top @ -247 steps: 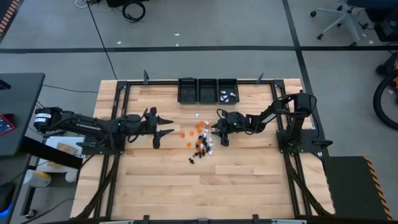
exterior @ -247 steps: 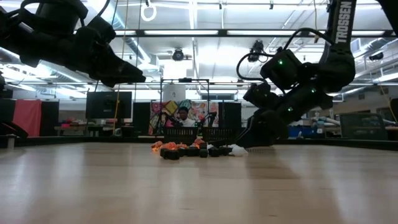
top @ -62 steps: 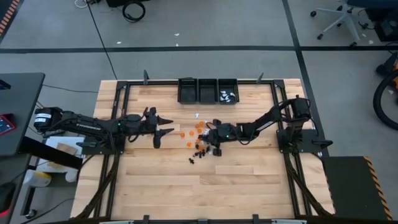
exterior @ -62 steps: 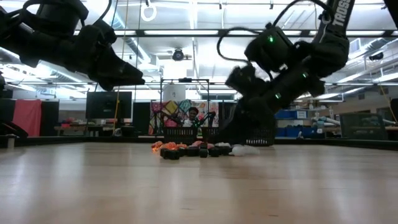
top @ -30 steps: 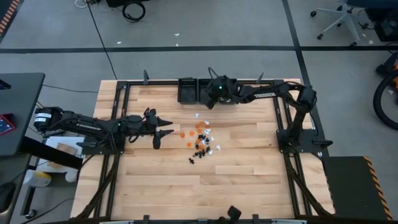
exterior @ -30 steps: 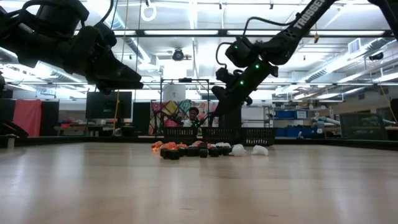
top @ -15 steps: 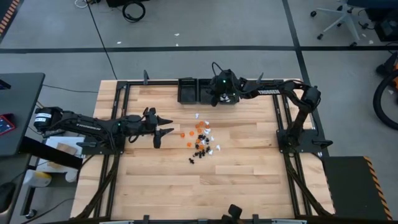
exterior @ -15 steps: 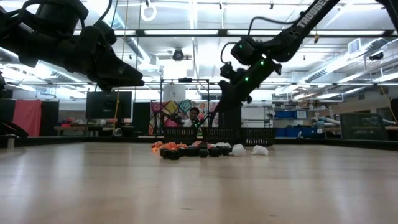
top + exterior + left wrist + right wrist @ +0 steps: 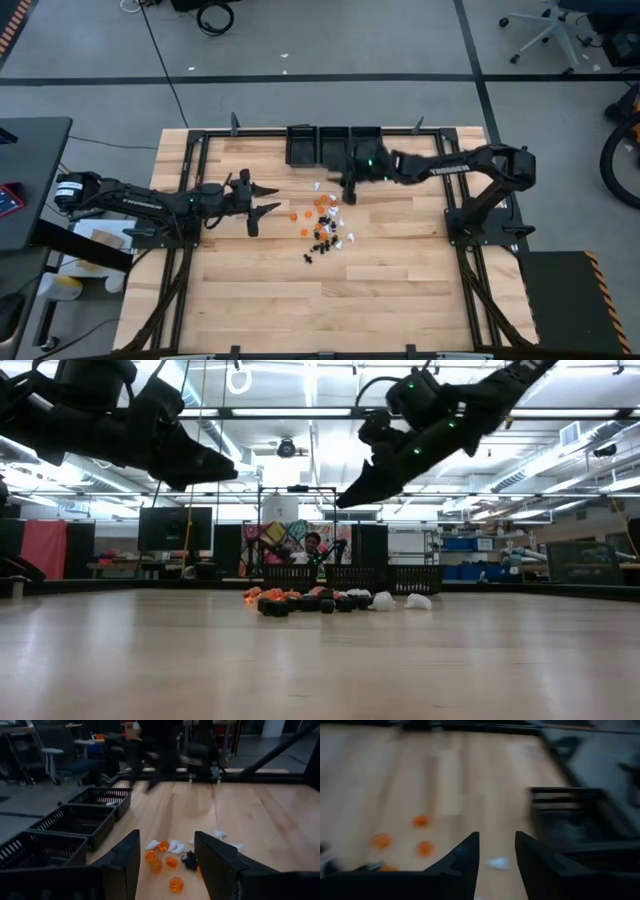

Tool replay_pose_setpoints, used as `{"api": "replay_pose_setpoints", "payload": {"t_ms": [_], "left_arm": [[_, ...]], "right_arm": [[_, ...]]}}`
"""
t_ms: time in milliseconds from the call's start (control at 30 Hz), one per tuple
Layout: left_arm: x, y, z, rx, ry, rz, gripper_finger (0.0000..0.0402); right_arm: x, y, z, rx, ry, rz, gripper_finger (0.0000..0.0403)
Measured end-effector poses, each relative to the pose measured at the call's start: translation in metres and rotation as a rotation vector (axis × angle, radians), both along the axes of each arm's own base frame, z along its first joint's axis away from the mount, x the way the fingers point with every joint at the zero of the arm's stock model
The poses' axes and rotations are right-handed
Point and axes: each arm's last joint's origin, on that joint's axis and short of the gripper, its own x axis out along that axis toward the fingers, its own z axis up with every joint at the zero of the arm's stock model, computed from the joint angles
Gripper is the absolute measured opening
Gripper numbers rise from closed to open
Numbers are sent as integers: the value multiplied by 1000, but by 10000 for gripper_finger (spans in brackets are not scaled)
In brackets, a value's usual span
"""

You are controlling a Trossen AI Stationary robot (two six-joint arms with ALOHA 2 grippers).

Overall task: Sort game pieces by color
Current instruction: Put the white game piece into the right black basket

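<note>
Three bins (image 9: pixel 335 143) sit at the table's (image 9: pixel 400 290) far edge; the pieces (image 9: pixel 322 222) lie heaped mid-table; the right gripper (image 9: pixel 347 183), fingers parted and empty, hangs between bins and heap; the left gripper (image 9: pixel 262 198), open and empty, waits beside the heap; judging by this, another pick comes next, needing a descent onto one piece.

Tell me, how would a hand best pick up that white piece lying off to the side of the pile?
Probably from straight above, fingers closing across its narrow width. The lone white piece lies flat on the table, apart from the heap of game pieces, so there looks to be room on both sides.
</note>
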Motion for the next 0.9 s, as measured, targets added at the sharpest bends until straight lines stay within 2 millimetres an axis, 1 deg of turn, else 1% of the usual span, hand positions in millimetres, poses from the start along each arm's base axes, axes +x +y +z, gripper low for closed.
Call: {"api": "replay_pose_setpoints", "payload": {"t_ms": [100,200,300,400,500,667,767,900], "left_arm": [[0,0,0,41,9,-5,167],[0,0,-1,53,19,-7,167],[0,0,-1,55,20,-8,167],[0,-1,-3,64,47,-12,167],[0,-5,-7,92,89,-42,167],[0,-14,-6,145,82,-103,167],[0,-14,-5,146,80,-103,167],[0,-10,-5,145,77,-80,167]], "right_arm": [[-3,22,-16,9,24,66,130],[-8,38,-29,17,67,61,130],[-8,52,-35,46,76,72,132],[-9,63,-43,89,80,88,145],[-7,72,-52,95,71,105,165],[-3,81,-67,106,87,116,211],[-4,86,-73,115,119,90,236],[-4,94,-74,130,125,57,259]]}}
